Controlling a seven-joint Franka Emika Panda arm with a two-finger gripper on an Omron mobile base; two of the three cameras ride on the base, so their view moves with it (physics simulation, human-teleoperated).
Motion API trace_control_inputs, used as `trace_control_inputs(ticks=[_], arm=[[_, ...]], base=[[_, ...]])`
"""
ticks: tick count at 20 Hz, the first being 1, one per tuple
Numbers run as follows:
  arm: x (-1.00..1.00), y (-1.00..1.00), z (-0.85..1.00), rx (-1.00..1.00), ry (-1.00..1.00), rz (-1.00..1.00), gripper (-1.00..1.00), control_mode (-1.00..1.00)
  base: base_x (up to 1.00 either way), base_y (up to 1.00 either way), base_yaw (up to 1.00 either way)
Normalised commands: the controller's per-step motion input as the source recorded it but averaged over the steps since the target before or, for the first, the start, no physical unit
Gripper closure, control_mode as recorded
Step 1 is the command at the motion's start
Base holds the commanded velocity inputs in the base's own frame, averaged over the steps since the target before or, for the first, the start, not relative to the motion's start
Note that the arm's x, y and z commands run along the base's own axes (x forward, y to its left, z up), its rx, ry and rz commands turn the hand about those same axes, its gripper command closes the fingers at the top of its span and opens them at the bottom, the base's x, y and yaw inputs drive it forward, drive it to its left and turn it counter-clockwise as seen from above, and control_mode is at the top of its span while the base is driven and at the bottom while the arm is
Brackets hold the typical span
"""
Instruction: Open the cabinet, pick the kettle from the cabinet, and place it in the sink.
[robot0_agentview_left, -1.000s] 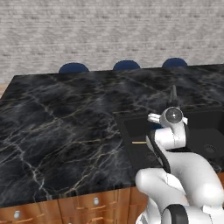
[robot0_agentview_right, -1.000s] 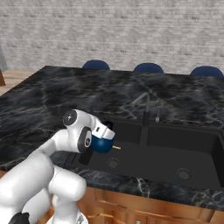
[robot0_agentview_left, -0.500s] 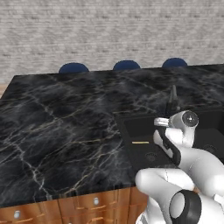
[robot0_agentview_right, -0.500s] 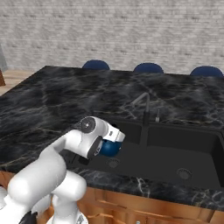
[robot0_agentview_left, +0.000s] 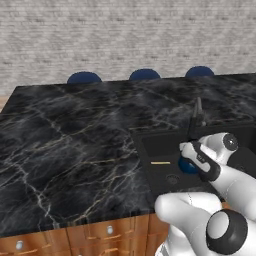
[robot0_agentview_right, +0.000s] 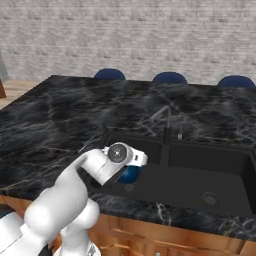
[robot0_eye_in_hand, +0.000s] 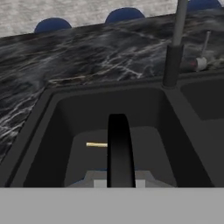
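Kettle (robot0_agentview_right: 131, 174) hangs upright over the sink's (robot0_agentview_right: 227, 172) left basin, near its middle, handle (robot0_eye_in_hand: 120, 148) arching up, spout direction unclear. Fingers (robot0_eye_in_hand: 120, 183) closed on the handle. Faucet (robot0_agentview_right: 165, 135) stands behind at the divider; basin walls close around, counter (robot0_agentview_left: 70, 150) open left. No readable writing.

Glossy veined marble counter (robot0_agentview_left: 75, 150), matt dark sink (robot0_agentview_right: 220, 170), smooth glossy blue kettle (robot0_agentview_right: 131, 174)
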Motion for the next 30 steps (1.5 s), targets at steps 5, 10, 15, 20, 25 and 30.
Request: trace_control_inputs(ticks=[5,10,15,20,25,30], arm=[[0.08,0.06,-0.18,0.00,0.00,0.16,1.00,-1.00],[0.13,0.07,-0.18,0.00,0.00,0.12,1.00,-1.00],[0.18,0.13,-0.20,0.00,0.00,0.14,1.00,-1.00],[0.11,0.19,-0.17,0.00,0.00,0.12,1.00,-1.00],[0.12,0.13,-0.15,0.00,0.00,0.04,1.00,-1.00],[0.10,0.02,-0.18,0.00,0.00,0.00,1.00,-1.00]], base=[[0.00,0.00,0.00],[0.00,0.00,0.00],[0.00,0.00,0.00],[0.00,0.00,0.00],[0.00,0.00,0.00],[0.00,0.00,0.00]])
